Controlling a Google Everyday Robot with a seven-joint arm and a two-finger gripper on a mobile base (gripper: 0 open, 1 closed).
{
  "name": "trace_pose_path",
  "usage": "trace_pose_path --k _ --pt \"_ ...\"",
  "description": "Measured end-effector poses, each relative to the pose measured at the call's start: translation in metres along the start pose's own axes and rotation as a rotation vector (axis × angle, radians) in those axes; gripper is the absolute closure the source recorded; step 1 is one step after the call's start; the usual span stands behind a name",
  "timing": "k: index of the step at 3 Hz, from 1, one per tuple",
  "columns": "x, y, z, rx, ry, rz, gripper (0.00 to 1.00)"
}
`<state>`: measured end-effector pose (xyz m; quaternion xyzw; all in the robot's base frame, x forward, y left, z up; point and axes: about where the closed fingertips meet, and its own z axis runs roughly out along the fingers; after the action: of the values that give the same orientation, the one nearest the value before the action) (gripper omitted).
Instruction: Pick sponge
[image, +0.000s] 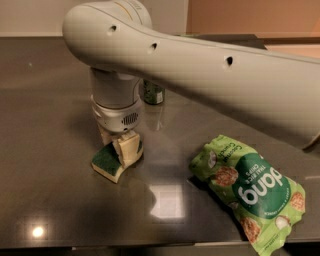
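The sponge, dark green on top with pale yellow foam below, lies on the dark tabletop at the left of the middle. My gripper comes straight down onto its right end from the big white arm. One cream finger presses against the sponge's right side, and the other stands behind it at the far side. The jaws are closing on the sponge, which still rests on the table.
A bright green chip bag lies flat at the right front. A small dark green can stands behind the gripper, partly hidden by the arm. The table's front edge runs along the bottom of the view.
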<state>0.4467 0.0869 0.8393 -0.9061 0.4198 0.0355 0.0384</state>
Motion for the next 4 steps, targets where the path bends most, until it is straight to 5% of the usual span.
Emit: trace_pose_path --k 1,2,4 --pt "0.000 0.003 -0.021 0.025 0.005 -0.018 0.88" --pt "0.004 0.007 -0.050 0.056 0.009 -0.035 1.00" --pt "0.012 -0.002 -0.100 0.104 0.001 -0.043 1.00"
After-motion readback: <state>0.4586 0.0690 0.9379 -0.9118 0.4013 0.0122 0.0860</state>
